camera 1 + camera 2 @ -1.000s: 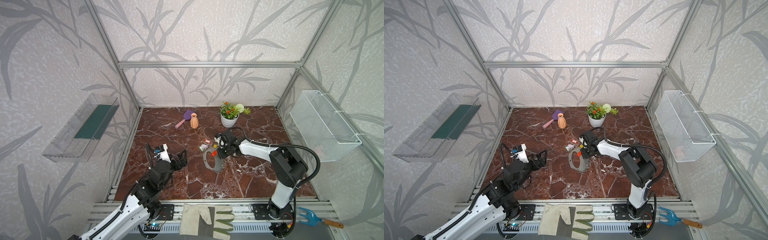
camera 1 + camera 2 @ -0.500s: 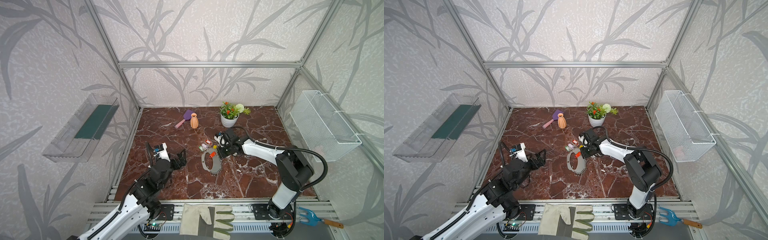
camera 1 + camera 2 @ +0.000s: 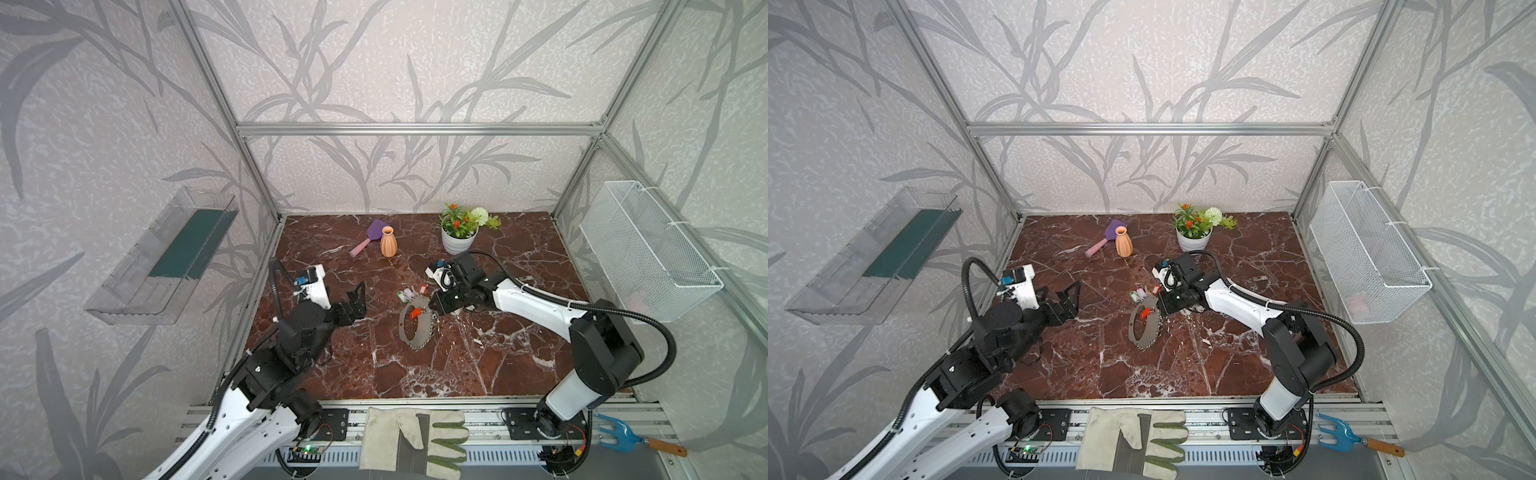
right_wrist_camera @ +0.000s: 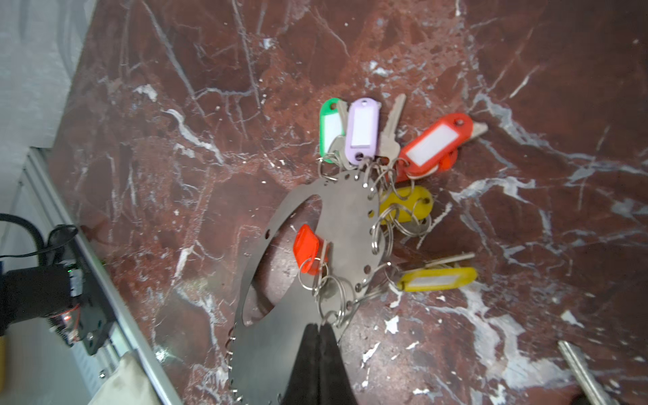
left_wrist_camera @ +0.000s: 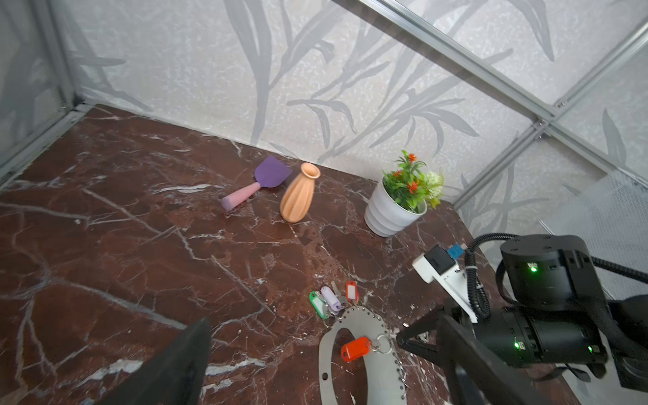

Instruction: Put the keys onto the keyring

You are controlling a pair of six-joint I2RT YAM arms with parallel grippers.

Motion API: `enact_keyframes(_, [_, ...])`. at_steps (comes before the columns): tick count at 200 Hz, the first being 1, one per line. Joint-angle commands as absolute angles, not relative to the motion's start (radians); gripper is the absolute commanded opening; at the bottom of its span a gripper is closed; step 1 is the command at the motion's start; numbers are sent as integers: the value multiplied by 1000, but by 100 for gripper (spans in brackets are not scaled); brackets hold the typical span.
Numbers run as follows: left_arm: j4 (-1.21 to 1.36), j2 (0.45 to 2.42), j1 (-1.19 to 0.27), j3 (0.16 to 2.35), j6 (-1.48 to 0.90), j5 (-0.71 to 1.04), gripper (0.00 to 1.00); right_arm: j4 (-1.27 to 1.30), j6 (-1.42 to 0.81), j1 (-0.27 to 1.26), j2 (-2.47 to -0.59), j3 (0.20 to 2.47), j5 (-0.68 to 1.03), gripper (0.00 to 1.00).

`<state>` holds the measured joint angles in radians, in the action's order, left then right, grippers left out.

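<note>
Since earlier: right arm [image 3: 536, 303] elbow swung right, flat grey oval metal keyring [image 4: 343, 217] nudged left, lying centre. right gripper [image 4: 318, 328] closed at its rim; left gripper [image 3: 353, 301] open, well left. Coloured plastic-tagged keys [image 4: 363, 129] seemingly all ringed on; near done.

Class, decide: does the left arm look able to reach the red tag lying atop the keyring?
Probably yes: the left gripper is open, bare marble lies between it and the red tag, and the shut right gripper sits across the keyring.
</note>
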<state>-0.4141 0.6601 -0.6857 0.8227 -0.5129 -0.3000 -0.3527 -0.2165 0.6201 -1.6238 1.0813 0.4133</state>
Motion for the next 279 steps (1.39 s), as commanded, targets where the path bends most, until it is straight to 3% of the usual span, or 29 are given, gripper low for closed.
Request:
enact_keyframes(1, [-525, 782, -687, 930, -331, -141, 99, -350, -220, 624, -1552, 1117, 530, 0])
enact_keyframes(59, [-242, 859, -677, 876, -71, 38, 99, -272, -256, 614, -1453, 1129, 641, 0])
enact_keyframes(65, [-228, 871, -677, 875, -45, 52, 96, -259, -260, 612, -1441, 1125, 648, 0])
enact_keyframes(84, [-189, 891, -664, 903, -78, 115, 70, -241, -274, 603, -1415, 1123, 686, 0])
enact_keyframes(102, [-125, 895, -633, 890, -144, 147, 71, -210, -298, 586, -1395, 1111, 711, 0])
enact_keyframes(129, [56, 914, -518, 806, -197, 424, 67, -192, -321, 564, -1377, 1113, 747, 0])
enact_keyframes(161, [259, 941, -439, 706, -185, 505, 63, -206, -323, 553, -1367, 1141, 774, 0])
enact_keyframes(193, [183, 1088, -381, 822, -86, 634, 60, -238, -310, 553, -1351, 1156, 781, 0])
enact_keyframes(206, [142, 1144, -370, 872, -56, 727, 55, -247, -305, 550, -1343, 1157, 781, 0])
enact_keyframes(279, [52, 1271, -338, 941, 72, 1020, 50, -229, -328, 542, -1336, 1173, 816, 0])
